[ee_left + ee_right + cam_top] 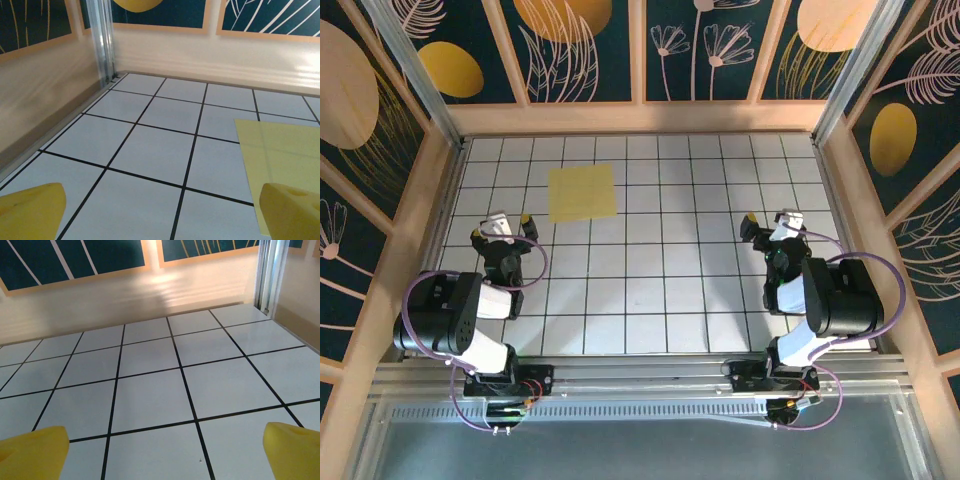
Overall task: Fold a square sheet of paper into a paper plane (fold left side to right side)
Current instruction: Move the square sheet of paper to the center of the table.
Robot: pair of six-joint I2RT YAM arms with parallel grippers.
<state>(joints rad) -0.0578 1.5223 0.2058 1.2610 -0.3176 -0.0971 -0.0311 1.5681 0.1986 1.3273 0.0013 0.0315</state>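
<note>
Left arm (445, 315) is folded back by the near edge of the surface (660, 300). Left tool (507, 221) sits low on the left side, jaws spread wide and gripping nothing. Its yellow pads (30, 212) sit in both bottom corners of the left wrist view, with white tiles between them. A metal post (102, 40) stands in the far-left corner, where the pale walls meet.

Paper (583, 193) lies flat on the surface in the far-left area, just ahead of the left tool and a little to its right. It is pale yellow, square and unfolded, with edges roughly along the grid lines. In the left wrist view it lies at the right, and its near corner runs behind the right-hand pad. That pad does not touch it. It sits free of both tools.

The middle of the surface is white tiles with black grid lines.

Right tool (774, 222) is on the right side, well apart from the paper. Its jaws are spread wide too, gripping nothing. In the right wrist view its yellow pads sit in the bottom corners, with tiles between.

Dark wall (580, 50) with golden ovals and leaf drawings runs along the back.
</note>
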